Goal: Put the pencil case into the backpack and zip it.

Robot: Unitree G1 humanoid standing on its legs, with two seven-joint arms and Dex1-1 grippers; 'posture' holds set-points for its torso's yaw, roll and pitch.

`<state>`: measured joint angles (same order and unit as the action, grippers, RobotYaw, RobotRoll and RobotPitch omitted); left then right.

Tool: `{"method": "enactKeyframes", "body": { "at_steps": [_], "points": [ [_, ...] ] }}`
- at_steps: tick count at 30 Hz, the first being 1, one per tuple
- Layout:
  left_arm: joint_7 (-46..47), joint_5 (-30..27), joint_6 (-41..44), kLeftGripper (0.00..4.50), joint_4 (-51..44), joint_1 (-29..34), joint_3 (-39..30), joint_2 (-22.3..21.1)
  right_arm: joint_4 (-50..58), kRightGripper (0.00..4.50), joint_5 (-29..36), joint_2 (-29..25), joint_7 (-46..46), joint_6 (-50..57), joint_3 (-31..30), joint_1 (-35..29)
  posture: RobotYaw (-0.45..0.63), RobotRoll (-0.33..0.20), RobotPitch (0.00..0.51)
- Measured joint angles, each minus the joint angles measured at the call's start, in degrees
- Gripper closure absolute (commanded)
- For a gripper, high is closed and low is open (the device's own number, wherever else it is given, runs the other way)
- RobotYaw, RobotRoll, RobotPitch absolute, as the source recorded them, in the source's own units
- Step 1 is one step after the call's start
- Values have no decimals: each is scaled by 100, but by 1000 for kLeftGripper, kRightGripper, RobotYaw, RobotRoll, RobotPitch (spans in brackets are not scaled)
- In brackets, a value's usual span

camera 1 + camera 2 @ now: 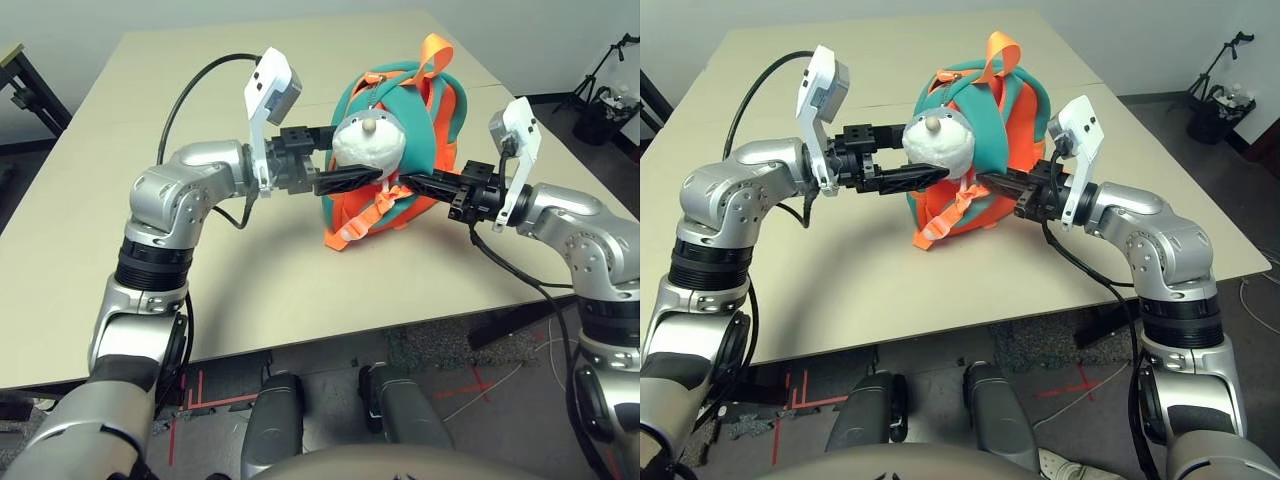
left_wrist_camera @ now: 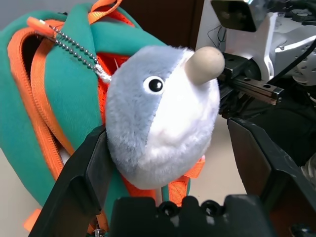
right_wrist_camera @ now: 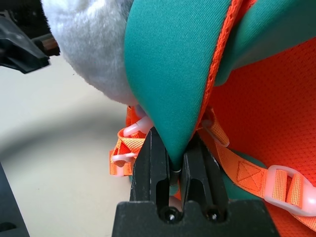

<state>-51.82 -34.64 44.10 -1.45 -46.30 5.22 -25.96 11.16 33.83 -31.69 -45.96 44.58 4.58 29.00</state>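
Teal backpack (image 1: 400, 150) pinched by right gripper (image 3: 172, 170); left gripper (image 2: 163, 163) agape around plush head (image 2: 163, 118); zip apparently unfinished.

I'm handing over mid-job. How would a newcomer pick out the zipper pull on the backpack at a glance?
Find the teal backpack standing on the beige table, between the two hands. On its front sits a grey-white plush head. Just beside that head hangs a silver bead chain from an orange tab: the only metal, beaded thing there, unlike the flat orange straps.
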Motion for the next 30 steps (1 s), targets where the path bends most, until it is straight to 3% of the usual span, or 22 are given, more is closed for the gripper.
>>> {"method": "enactKeyframes", "body": {
  "at_steps": [3,10,13,22,30],
  "points": [
    [30,23,-35,634,22,21,-11,69,0,4500,-2,0,1,-3,0,0,-147,0,89],
    [69,66,-114,3437,238,81,-46,180,0,4500,-4,-1,-5,-30,-9,0,-144,0,87],
    [69,66,-144,4201,240,83,-87,211,-1,4500,-7,-2,-13,-42,-16,0,-141,0,83],
    [70,-19,-183,4303,240,60,-436,227,-21,4500,-54,-5,-20,-72,-24,10,-139,0,83],
    [63,-124,-248,4303,241,-64,-907,-213,-47,4500,-86,7,-23,-107,-43,31,-126,0,81]
  ]
}}
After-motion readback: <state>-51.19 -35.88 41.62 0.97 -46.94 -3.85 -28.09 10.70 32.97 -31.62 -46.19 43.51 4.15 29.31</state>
